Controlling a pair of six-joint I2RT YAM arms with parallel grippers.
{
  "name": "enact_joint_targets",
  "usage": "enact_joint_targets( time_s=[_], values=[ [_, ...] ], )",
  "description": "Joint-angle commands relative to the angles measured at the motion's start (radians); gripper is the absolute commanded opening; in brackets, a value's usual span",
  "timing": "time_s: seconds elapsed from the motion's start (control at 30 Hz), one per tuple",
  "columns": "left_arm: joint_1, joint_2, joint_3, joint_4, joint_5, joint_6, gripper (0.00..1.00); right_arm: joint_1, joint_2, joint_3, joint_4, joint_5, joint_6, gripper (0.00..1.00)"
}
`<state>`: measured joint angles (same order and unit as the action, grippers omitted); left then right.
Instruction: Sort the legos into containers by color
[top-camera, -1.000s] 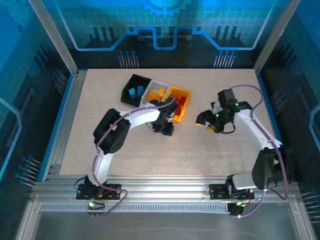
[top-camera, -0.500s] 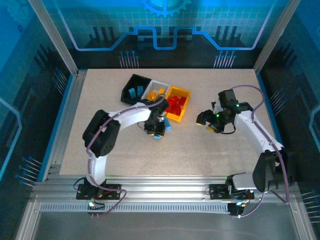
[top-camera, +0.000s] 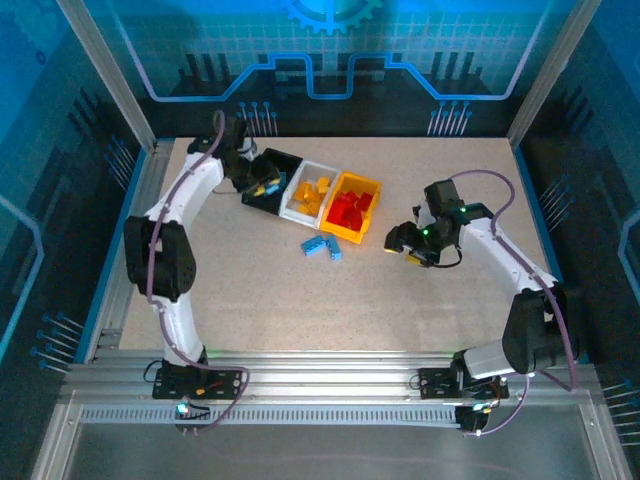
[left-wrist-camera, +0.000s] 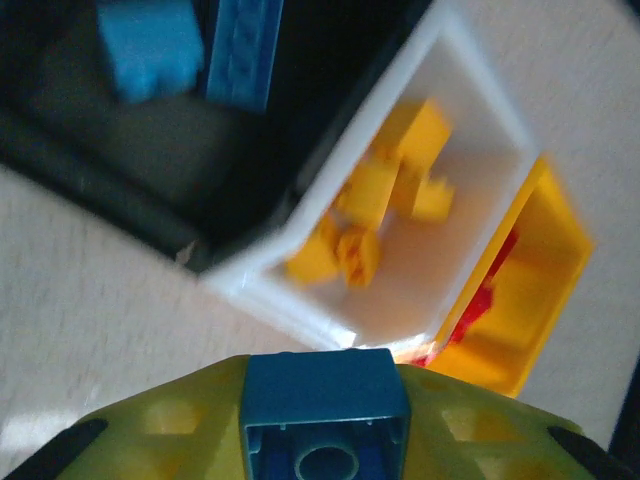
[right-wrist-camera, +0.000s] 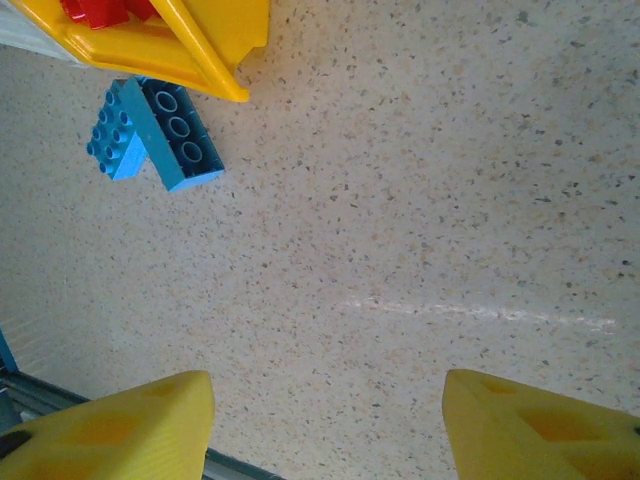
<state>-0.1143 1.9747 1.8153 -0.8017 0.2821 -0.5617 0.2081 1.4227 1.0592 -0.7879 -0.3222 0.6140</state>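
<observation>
your left gripper (top-camera: 264, 186) is out at the far left of the table (top-camera: 440, 320), over the black bin (top-camera: 284, 160). in the left wrist view its fingers (left-wrist-camera: 165, 425) are clamped on a light blue brick (left-wrist-camera: 325, 385), hollow underside toward the camera, held above the near edge of the black bin (left-wrist-camera: 120, 190) and the white bin (left-wrist-camera: 270, 290). 2 more blue bricks (left-wrist-camera: 150, 50) lie inside the black bin.

the 3 bins sit in a joined row: black, then white (top-camera: 322, 166), then yellow-orange (top-camera: 346, 233). the white one holds yellow-orange bricks (top-camera: 312, 193), which show blurred in the left wrist view (left-wrist-camera: 380, 190). the yellow-orange bin (left-wrist-camera: 545, 300) holds red bricks (top-camera: 347, 208).

2 light blue bricks (top-camera: 322, 246) lie loose on the table just in front of the yellow-orange bin, touching each other. in the right wrist view they (right-wrist-camera: 150, 130) sit just beside the bin's corner (right-wrist-camera: 200, 55), one studs up, one showing its underside.

your right gripper (top-camera: 405, 245) hangs over bare table to the right of the bins. its fingers (right-wrist-camera: 120, 425) stand apart with nothing between them, and the loose blue bricks are well off to one side.
</observation>
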Motion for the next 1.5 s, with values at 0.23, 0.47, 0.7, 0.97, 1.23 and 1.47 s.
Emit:
enact_joint_targets(
  time_s=[0.23, 0.47, 0.7, 0.97, 1.23, 1.47],
  values=[
    [0.056, 0.327, 0.406, -0.106, 0.04, -0.067, 0.48, 0.038, -0.126, -0.092, -0.053, 0.064, 0.06, 0.64],
    [0.053, 0.311, 0.374, -0.09, 0.065, -0.037, 0.65, 0.094, -0.109, -0.095, -0.043, 0.09, 0.09, 0.64],
    [-0.023, 0.025, 0.037, -0.054, -0.024, 0.196, 0.66, 0.154, -0.012, -0.035, -0.02, 0.107, 0.075, 0.64],
    [-0.263, -0.187, -0.386, 0.09, -0.09, 0.493, 0.7, 0.198, 0.082, 0.054, -0.027, 0.107, 0.042, 0.64],
    [-0.344, -0.097, -0.391, 0.136, -0.175, 0.556, 0.74, 0.214, 0.061, 0.104, -0.096, 0.14, -0.004, 0.64],
    [-0.381, 0.002, -0.338, 0.153, -0.235, 0.559, 0.75, 0.206, -0.04, 0.05, -0.143, 0.179, -0.012, 0.64]
  ],
)
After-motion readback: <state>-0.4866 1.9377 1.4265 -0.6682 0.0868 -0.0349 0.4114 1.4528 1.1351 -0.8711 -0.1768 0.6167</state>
